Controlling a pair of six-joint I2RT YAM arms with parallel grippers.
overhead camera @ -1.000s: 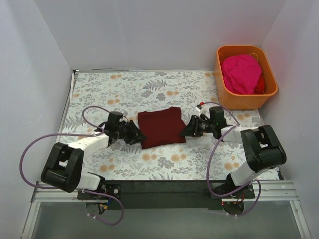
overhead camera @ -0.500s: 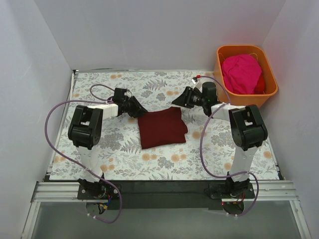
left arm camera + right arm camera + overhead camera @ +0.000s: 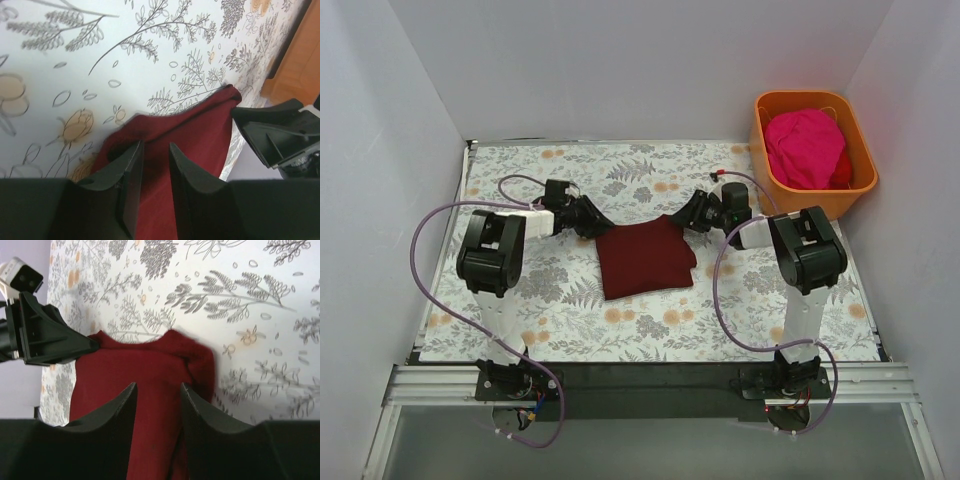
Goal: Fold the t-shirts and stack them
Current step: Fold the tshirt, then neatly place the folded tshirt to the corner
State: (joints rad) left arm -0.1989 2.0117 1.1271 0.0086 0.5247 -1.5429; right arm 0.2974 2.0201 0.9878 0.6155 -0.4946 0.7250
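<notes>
Both pincers at the far corners of the folded maroon t-shirt

The maroon t-shirt [image 3: 643,258] lies folded flat near the middle of the flower-patterned bench [image 3: 570,175]. The left pincer [image 3: 592,222] sits at the shirt's far left corner, jaws a narrow gap apart with cloth showing between the fingers [image 3: 131,172]; whether they pinch it, I cannot tell. The right pincer [image 3: 688,215] sits at the shirt's far right corner, jaws partly open above the cloth, gripping nothing visible. Right of and beyond the shirt, the orange tub [image 3: 809,203] holds the magenta-pink t-shirt [image 3: 804,148]
</notes>
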